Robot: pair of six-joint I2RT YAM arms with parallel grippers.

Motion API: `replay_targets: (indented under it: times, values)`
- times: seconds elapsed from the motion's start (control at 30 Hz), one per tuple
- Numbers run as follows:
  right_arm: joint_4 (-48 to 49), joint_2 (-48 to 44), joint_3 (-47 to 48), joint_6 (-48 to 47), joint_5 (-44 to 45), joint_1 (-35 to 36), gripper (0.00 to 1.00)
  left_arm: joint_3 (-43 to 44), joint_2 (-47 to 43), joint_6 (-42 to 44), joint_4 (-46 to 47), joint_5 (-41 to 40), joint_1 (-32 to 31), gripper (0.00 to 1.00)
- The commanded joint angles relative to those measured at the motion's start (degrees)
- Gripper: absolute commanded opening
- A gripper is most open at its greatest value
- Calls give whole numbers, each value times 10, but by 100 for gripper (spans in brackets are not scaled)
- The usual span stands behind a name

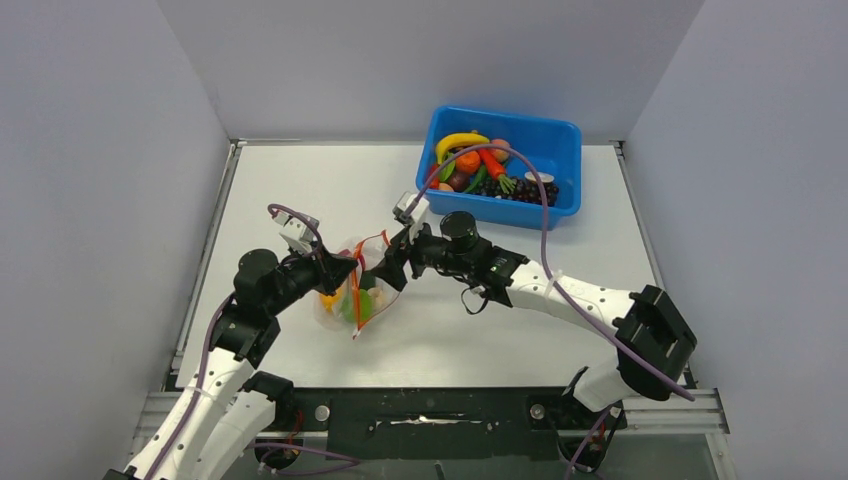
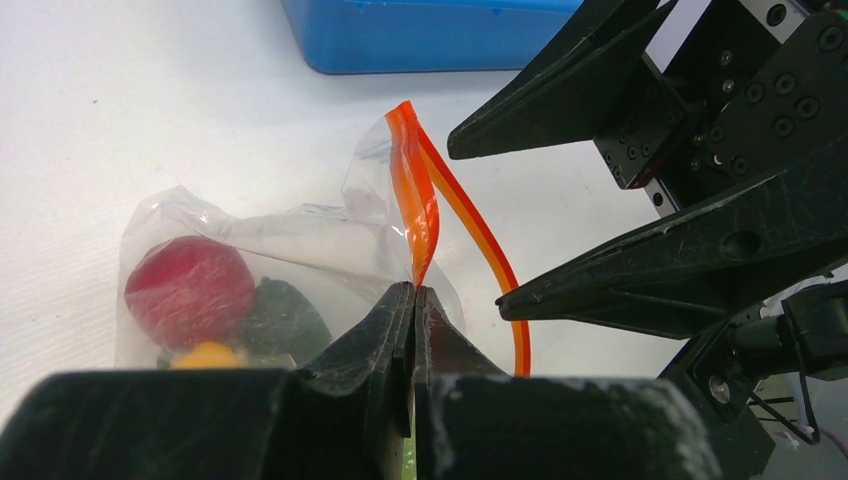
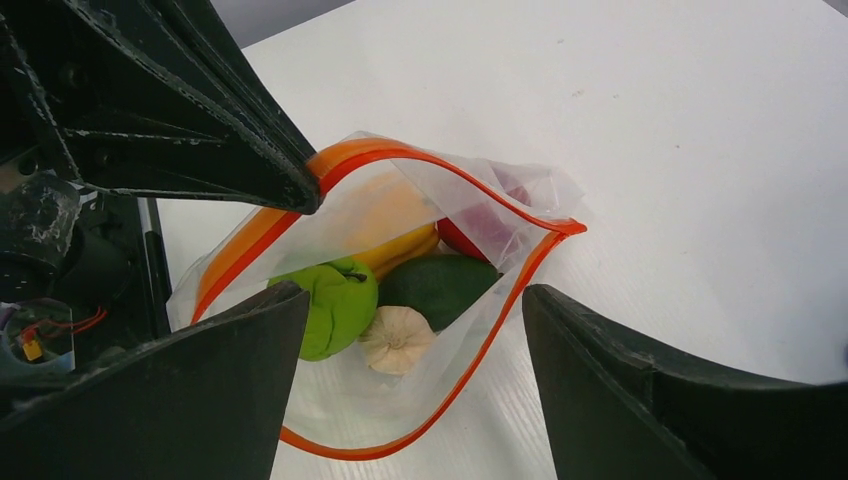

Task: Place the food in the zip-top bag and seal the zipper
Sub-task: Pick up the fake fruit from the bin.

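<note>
The clear zip-top bag [image 1: 362,300] lies on the white table between my two grippers, its mouth held open. Inside I see a green round fruit [image 3: 335,305], a dark green piece [image 3: 440,285], a yellow-orange pepper [image 3: 390,225], a red apple [image 2: 190,290] and a pale garlic bulb [image 3: 398,340]. My left gripper [image 2: 414,290] is shut on the orange-red zipper [image 2: 425,200] and lifts one lip of it. My right gripper [image 3: 415,300] is open and empty, just above the open mouth, with the other zipper lip [image 3: 500,310] curving between its fingers.
A blue plastic bin [image 1: 560,135] with several more toy fruits and vegetables stands at the back right. Grey walls close in the table on three sides. The two gripper heads [image 1: 372,268] are very close together over the bag.
</note>
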Motion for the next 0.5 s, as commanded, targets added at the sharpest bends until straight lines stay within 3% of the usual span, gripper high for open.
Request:
replay_targets:
  times: [0.0, 0.23, 0.47]
  values:
    - [-4, -36, 35, -19, 30, 1, 79, 5, -8, 6, 25, 4, 4, 0]
    - [-62, -33, 59, -20, 63, -38, 78, 6, -7, 7, 25, 5, 3, 0]
    - [-98, -26, 74, 3, 80, -122, 76, 6, -7, 7, 25, 8, 4, 0]
